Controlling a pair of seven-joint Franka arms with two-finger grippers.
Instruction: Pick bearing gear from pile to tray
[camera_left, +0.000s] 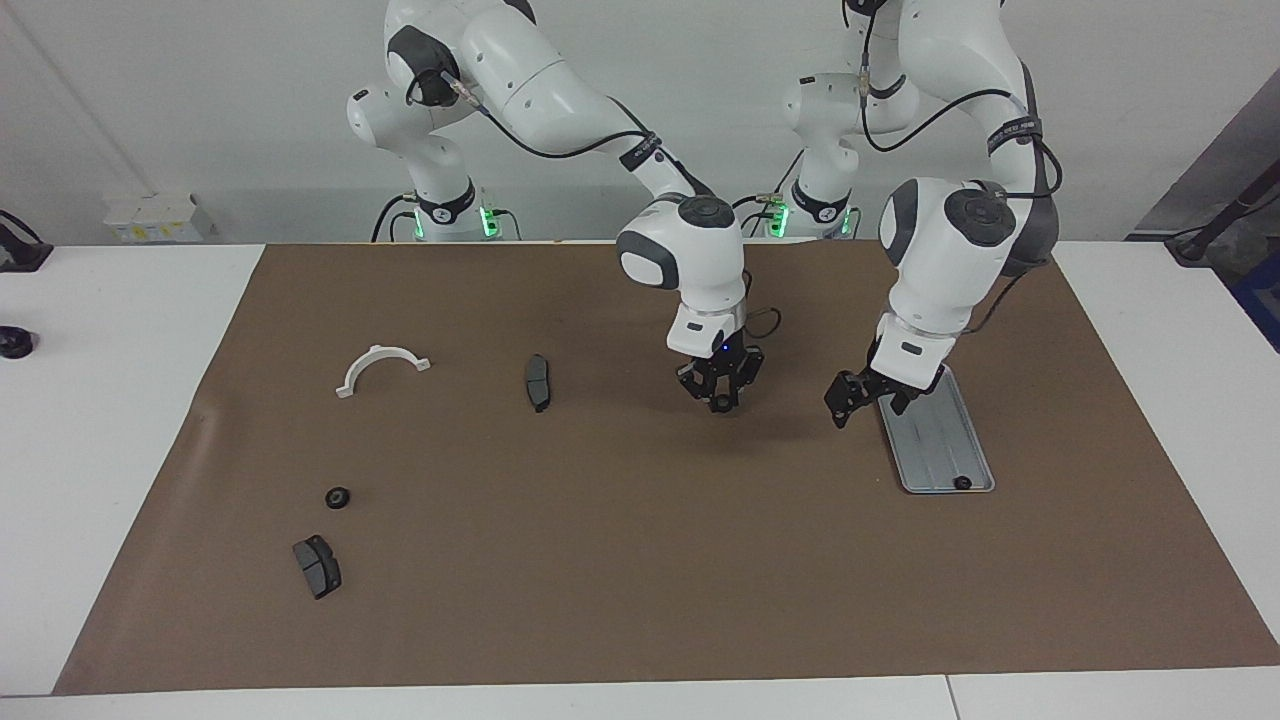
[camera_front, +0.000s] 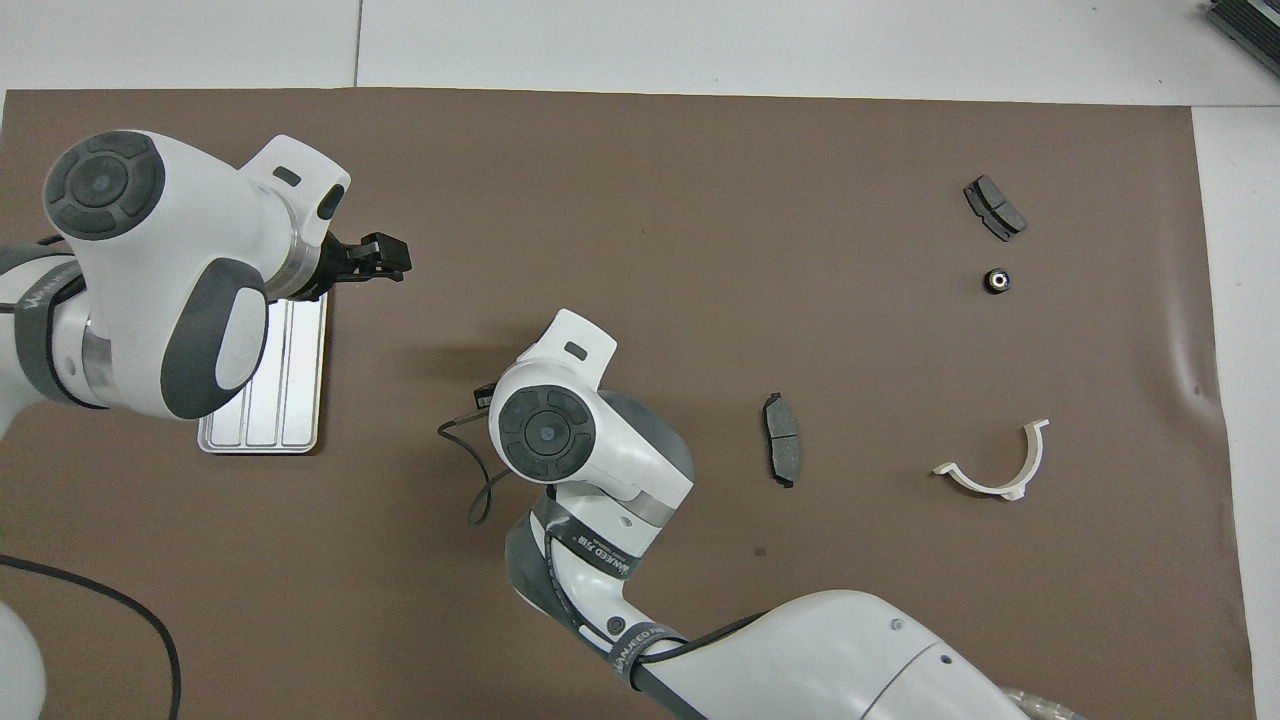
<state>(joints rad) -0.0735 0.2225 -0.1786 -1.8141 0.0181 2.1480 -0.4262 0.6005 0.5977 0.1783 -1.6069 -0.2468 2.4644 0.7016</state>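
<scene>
Tray | flat on mat | long axis toward robots

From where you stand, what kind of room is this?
Probably a robotics lab or test bench: two white robot arms stand at a table under a brown mat, with loose machine parts like a brake pad scattered about.

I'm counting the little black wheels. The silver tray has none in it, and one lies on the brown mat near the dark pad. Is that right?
Not quite. The tray is not empty: one little black wheel lies in it, at its end farther from the robots, as the facing view shows. The rest holds: a second wheel lies on the brown mat near the dark pad.
</scene>
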